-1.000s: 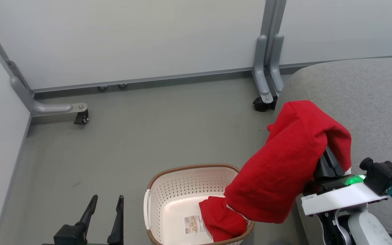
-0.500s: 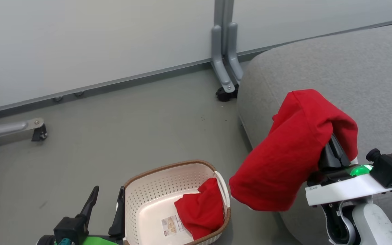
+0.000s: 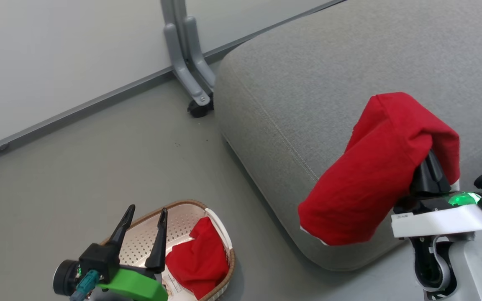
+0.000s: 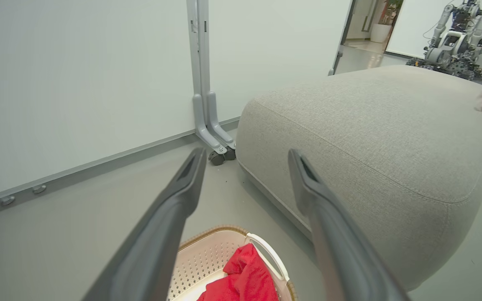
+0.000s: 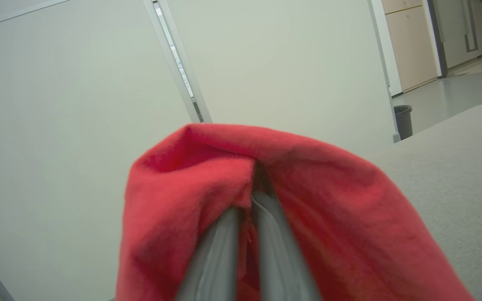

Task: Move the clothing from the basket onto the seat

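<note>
Light-grey woven upholstered seat (image 3: 308, 83) is lying at 12–3 o'clock, cream perforated plastic basket (image 3: 181, 203) at 7 is holding one bright red fabric garment (image 3: 199, 261), right gripper (image 5: 252, 200) is pinching the other red garment (image 3: 370, 179) at 4 over the seat's near edge, risking a floor slide on release; left gripper (image 3: 147, 209) is hanging spread.

Bright, even light all round, only a soft shadow under the seat (image 3: 308, 104); my right wrist view blurs the red garment (image 5: 329, 200) close to the lens.
</note>
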